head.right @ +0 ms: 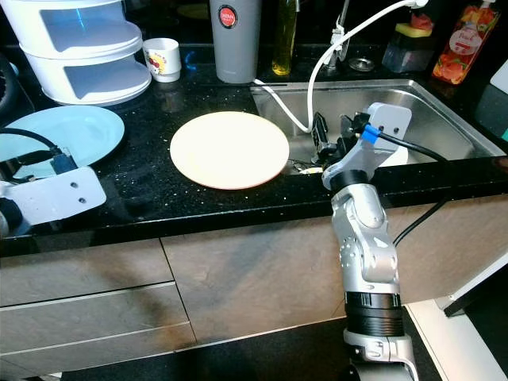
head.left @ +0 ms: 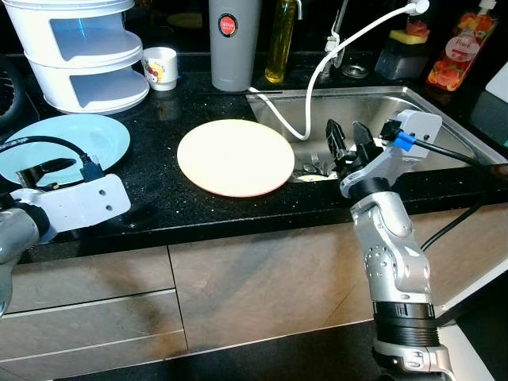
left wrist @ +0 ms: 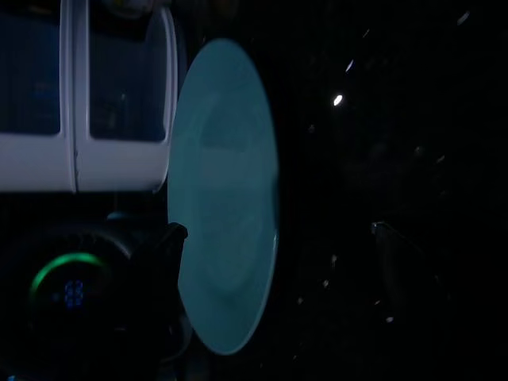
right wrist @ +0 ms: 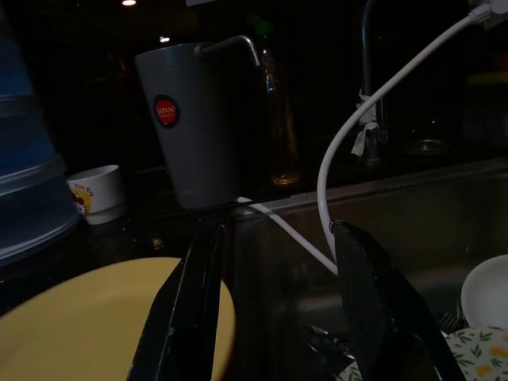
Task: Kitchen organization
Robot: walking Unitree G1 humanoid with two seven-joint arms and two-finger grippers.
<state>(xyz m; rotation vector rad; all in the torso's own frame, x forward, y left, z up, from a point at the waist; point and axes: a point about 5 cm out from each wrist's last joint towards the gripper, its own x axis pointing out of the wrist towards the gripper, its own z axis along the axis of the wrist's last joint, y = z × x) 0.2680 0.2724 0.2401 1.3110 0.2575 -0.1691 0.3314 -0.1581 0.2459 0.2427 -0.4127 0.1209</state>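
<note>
right tool [head.left: 350, 136] spread, just beside yellow plate [head.left: 235, 157].

Two black fingers [right wrist: 369, 309] of the right gripper [right wrist: 278, 317] spread apart, framing a dim countertop scene. Beyond them: a pale yellow plate [right wrist: 95, 317] lying flat beside one finger, a tall grey tumbler [right wrist: 186, 127] with a red round label, a small white cup [right wrist: 97, 190], an amber bottle [right wrist: 282, 131], a white cable [right wrist: 349, 135] curving down, a white dish rim [right wrist: 486, 290] near floral-patterned ware [right wrist: 468, 353].
</note>
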